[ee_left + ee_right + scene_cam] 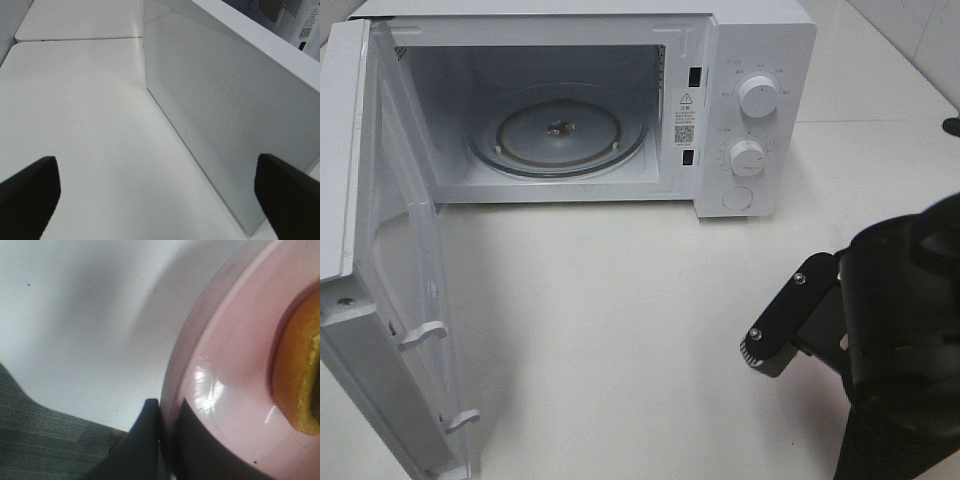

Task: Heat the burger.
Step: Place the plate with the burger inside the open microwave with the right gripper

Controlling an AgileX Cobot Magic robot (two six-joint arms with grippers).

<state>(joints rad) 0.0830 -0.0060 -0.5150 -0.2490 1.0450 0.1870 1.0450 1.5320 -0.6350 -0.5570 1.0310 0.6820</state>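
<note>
In the right wrist view, the burger (300, 380) shows only as a golden-brown bun edge on a pink plate (235, 365). My right gripper (166, 412) is shut on the plate's rim, one finger under it and one on top. In the exterior high view my right arm (895, 330) is at the lower right and hides the plate and burger. My left gripper (157, 200) is open and empty, low over the table beside the outer face of the microwave door (225, 100). It is out of the exterior high view.
The white microwave (750, 60) stands at the back with its door (380, 250) swung wide open to the left. Its glass turntable (560, 130) is bare. The white table (620, 320) lies between the microwave and my right arm.
</note>
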